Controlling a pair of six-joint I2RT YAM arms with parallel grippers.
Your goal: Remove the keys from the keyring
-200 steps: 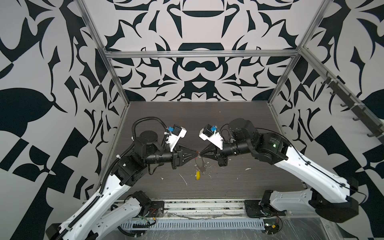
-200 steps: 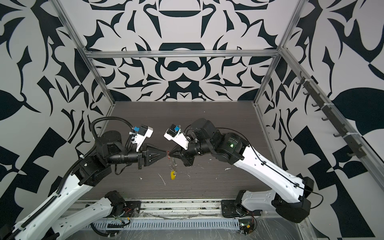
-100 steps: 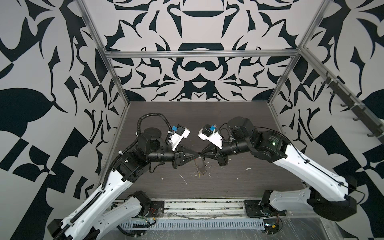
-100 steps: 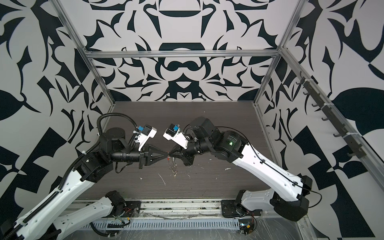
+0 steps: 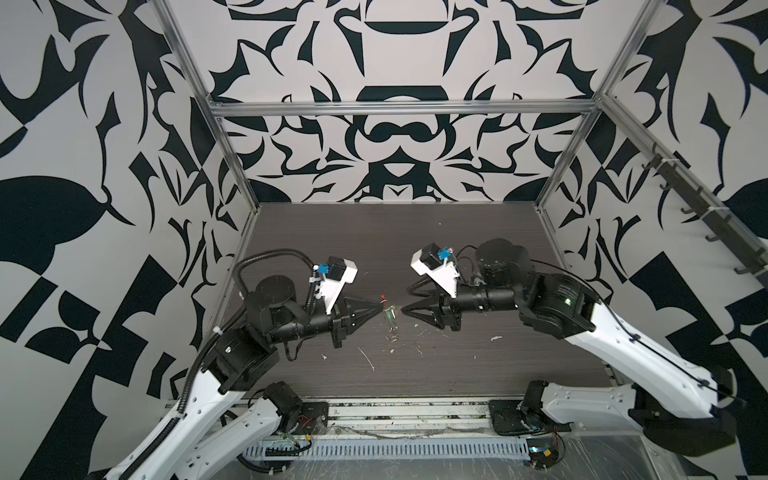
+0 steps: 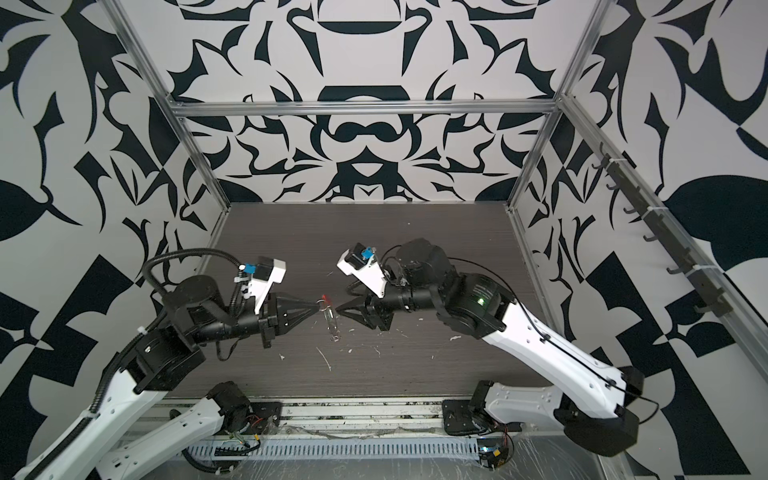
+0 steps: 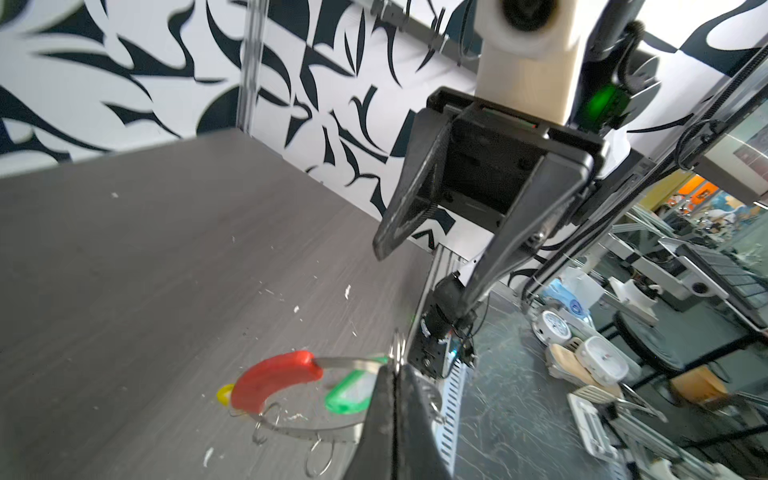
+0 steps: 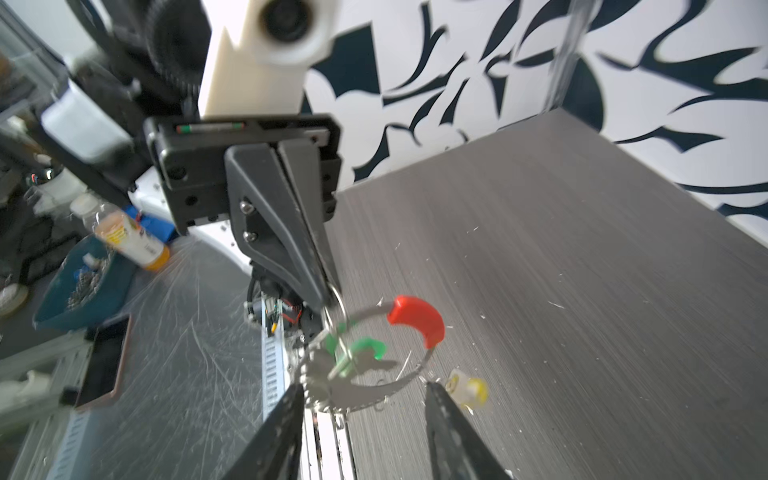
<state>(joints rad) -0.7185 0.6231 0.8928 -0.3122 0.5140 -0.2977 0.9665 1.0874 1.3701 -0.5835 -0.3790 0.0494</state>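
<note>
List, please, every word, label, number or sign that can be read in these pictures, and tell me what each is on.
None can be read in any view.
On the bottle, yellow label: print too blurred.
On the clock in the background: dial too small.
On the green tag, yellow tag, red strip and keyring: no lettering visible.

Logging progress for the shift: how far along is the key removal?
Done: nothing certain. In hand: the left tool is shut on the keyring; the right tool is open, off it. Left: the red strip and green tag are on it; the yellow tag shows by its end, attached or not I cannot tell.
</note>
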